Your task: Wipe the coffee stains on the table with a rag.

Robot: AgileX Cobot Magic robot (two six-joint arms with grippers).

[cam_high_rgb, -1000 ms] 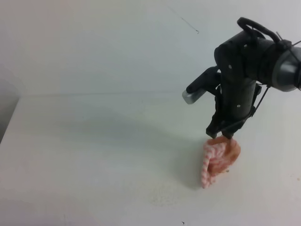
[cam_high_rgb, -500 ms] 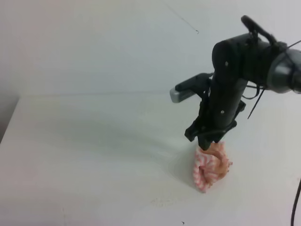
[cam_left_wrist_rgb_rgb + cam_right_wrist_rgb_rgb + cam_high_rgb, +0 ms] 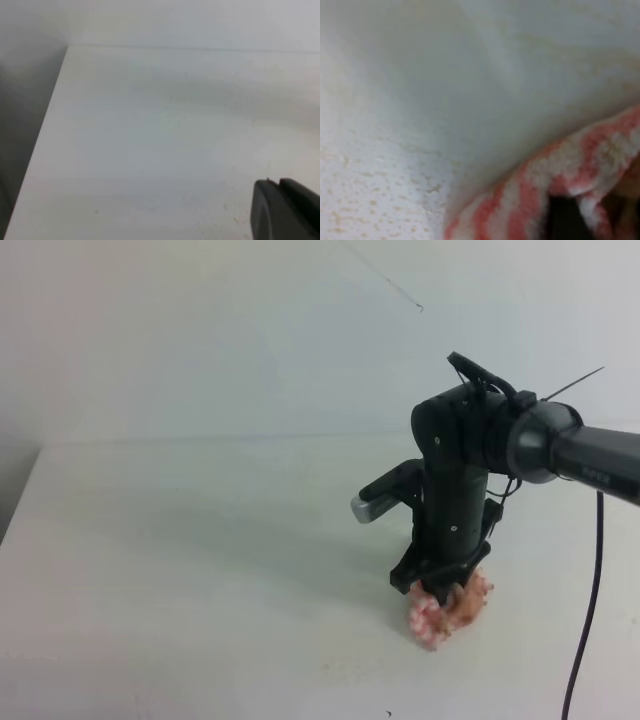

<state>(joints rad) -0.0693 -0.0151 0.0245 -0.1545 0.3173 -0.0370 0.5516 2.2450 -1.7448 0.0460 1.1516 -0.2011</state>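
Note:
In the exterior high view my right gripper (image 3: 445,590) points straight down and is shut on the peach-pink checked rag (image 3: 447,611). The rag is bunched and pressed onto the white table (image 3: 200,540) at the front right. In the right wrist view the rag's checked edge (image 3: 555,190) fills the lower right, with faint tan speckles (image 3: 375,200) on the table beside it. No distinct orange-brown blotch shows; a faint speckled patch (image 3: 345,665) lies just left of the rag. Only a dark corner of my left gripper (image 3: 285,212) shows in the left wrist view.
The table's left edge (image 3: 25,490) drops to a dark gap, also seen in the left wrist view (image 3: 50,115). A white wall (image 3: 250,330) backs the table. A black cable (image 3: 590,590) hangs from the right arm.
My right gripper has moved left, down and toward the front edge with the rag. The rag went from lying loosely bunched on the table to being pressed down more tightly.

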